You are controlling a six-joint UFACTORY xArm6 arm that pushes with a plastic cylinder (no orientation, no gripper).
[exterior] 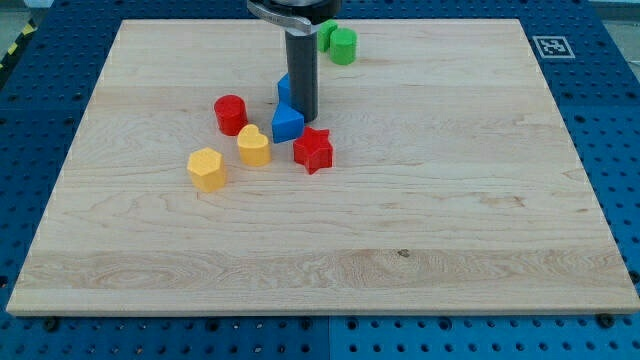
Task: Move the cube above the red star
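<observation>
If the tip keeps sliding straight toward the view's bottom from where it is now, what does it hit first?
Likely the red star: my tip sits just above it, with the blue triangle at its left. Depth unclear; it might clip the triangle instead.

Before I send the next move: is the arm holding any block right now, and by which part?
Nothing is held. My tip only pushes; it stands right beside the blue triangle, above the red star.

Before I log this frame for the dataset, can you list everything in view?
red star: 1, red, board centre-left, rightmost of the cluster.
blue triangle: 1, blue, touching or nearly touching the red star's upper left.
blue block: 1, blue, mostly hidden behind the rod; shape unclear.
red cylinder: 1, red, left of the triangle.
yellow heart: 1, yellow, below the triangle's left.
yellow hexagon: 1, yellow, leftmost.
green blocks: 2, green, view's top; one partly hidden.
board: 1, wooden.
my tip: 1, dark, against the triangle's right, above the star.
</observation>
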